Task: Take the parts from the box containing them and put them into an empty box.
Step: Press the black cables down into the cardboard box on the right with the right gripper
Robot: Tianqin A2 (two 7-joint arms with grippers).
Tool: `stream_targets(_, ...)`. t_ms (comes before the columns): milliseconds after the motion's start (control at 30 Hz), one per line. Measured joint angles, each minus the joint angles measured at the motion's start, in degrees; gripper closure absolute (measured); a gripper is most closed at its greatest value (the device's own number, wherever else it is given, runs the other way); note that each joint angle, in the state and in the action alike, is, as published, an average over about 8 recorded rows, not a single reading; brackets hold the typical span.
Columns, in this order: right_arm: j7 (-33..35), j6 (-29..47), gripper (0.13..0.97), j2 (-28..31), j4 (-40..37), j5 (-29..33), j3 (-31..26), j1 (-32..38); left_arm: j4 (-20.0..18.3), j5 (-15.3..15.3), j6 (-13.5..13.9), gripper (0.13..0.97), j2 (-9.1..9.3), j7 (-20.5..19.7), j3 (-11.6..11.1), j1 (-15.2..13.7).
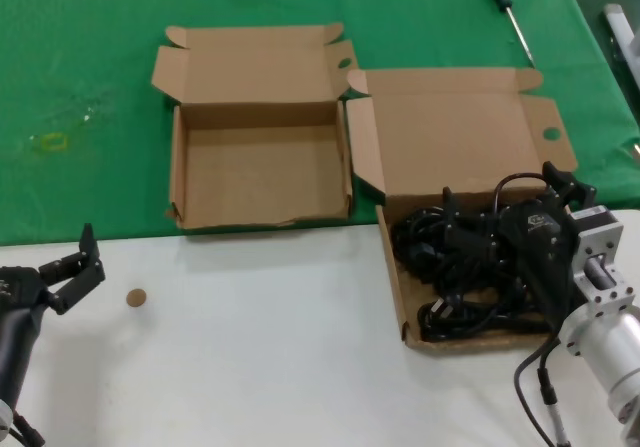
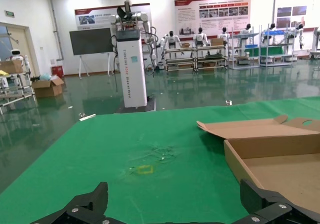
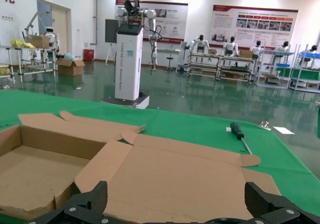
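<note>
several black power cords point(image 1: 470, 267) lie tangled in the larger box point(image 1: 455, 137), right under the right gripper point(image 1: 515, 217), fingers spread wide. light, floppy, slick; i'd pinch a thick bundle. left gripper point(image 1: 75, 267) is closing, still mostly open, the empty box point(image 1: 260, 167) beyond it.

Two open brown cardboard boxes sit on the table: a smaller empty box point(image 1: 258, 172) and a larger box point(image 1: 452, 137) holding a tangle of black power cords point(image 1: 455, 267), their number indistinguishable. One screwdriver point(image 1: 508, 9) lies near the far right corner, and two grippers show.
</note>
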State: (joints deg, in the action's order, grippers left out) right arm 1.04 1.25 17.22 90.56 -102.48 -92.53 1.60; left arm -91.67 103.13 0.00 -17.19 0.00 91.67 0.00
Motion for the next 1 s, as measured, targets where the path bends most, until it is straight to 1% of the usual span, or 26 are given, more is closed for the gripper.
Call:
stream_targets(100, 0.0, 0.0, 0.129, 0.0, 0.0, 0.0, 0.0, 0.0, 0.0, 0.0, 0.0, 0.191, 0.00, 0.0, 0.0, 0.0)
stream_targets(233, 0.0, -0.2, 0.129, 0.1, 0.0, 0.0, -0.3, 0.0, 0.0, 0.0, 0.0, 0.191, 0.00, 0.0, 0.0, 0.0)
stream_targets(500, -0.4, -0.5, 0.129, 1.1, 0.1, -0.2, -1.3, 0.2, 0.0, 0.0, 0.0, 0.320, 0.00, 0.0, 0.0, 0.0)
stream_targets(533, -0.4, -0.4, 0.129, 1.4, 0.1, -0.2, -1.4, 0.2, 0.0, 0.0, 0.0, 0.320, 0.00, 0.0, 0.0, 0.0)
stream_targets(800, -1.0, 1.2, 0.129, 5.4, 0.0, -0.3, -2.2, 0.7, 0.0, 0.0, 0.0, 0.521, 0.00, 0.0, 0.0, 0.0)
stream_targets(933, -0.6, 4.2, 0.129, 8.3, 0.1, -0.3, -2.1, 1.0, 0.0, 0.0, 0.0, 0.521, 0.00, 0.0, 0.0, 0.0)
stream_targets(1000, 0.4, 6.3, 0.129, 9.6, 0.1, -0.3, -1.7, 1.1, 0.0, 0.0, 0.0, 0.573, 0.00, 0.0, 0.0, 0.0)
